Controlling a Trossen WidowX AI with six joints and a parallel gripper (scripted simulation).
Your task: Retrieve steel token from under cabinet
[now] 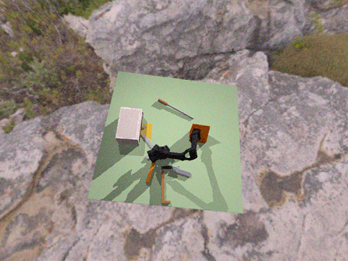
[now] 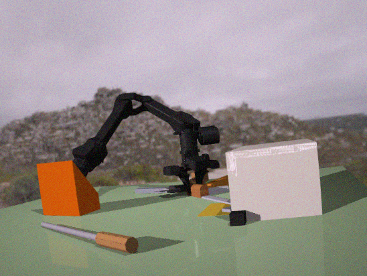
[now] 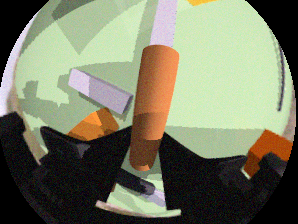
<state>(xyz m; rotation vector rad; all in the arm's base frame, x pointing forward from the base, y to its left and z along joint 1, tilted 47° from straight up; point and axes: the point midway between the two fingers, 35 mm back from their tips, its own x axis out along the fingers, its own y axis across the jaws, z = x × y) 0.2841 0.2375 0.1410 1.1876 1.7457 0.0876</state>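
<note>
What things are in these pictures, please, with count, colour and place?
box-shaped cabinet: 1, white, on table
table: 1, green
marked area: 1, yellow, before cabinet
small piece: 1, grey, at marked area
small block: 1, black, beside cabinet
wedge-like block: 1, orange, by arm's base
round-handled rod: 1, brown-grey, apart
L-shaped stick: 1, brown, table edge
black-handled blade: 1, grey, near claw
bar: 1, orange, near claw
bar: 1, grey, beside it
brown-handled tool: 1, grey-bladed, in claw
arm, claw: 1 each, black
</note>
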